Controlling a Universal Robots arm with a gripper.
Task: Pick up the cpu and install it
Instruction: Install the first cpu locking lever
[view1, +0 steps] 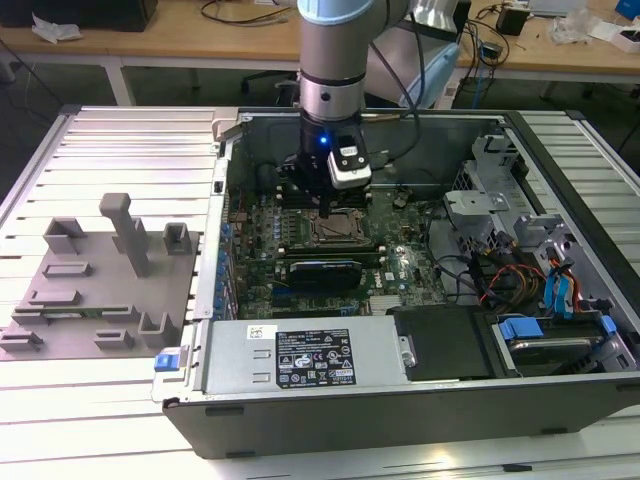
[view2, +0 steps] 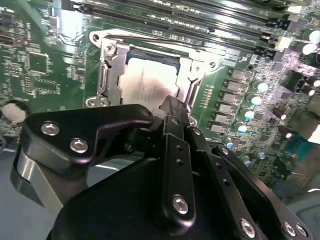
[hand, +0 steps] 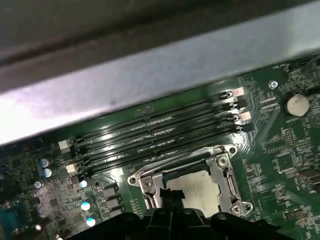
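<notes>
The cpu (view2: 145, 87), a silvery square chip, lies flat inside the metal socket frame (view2: 111, 70) on the green motherboard. It shows in both wrist views, again as the cpu (hand: 197, 187) within the socket frame (hand: 222, 175). My gripper (view2: 172, 106) hangs just above the chip's left edge with its fingers drawn together and nothing between them. In the first wrist view the gripper (hand: 169, 194) covers part of the chip's edge. The exterior view has the gripper (view1: 328, 215) reaching down into the open computer case over the socket (view1: 338, 232).
Memory slots (hand: 160, 132) run beside the socket, below the case wall (hand: 150, 75). A power supply (view1: 300, 355) sits at the case front, with a drive cage (view1: 480, 200) and cables (view1: 500, 275) at the exterior view's right. A grey fixture plate with upright blocks (view1: 100, 290) lies outside the case.
</notes>
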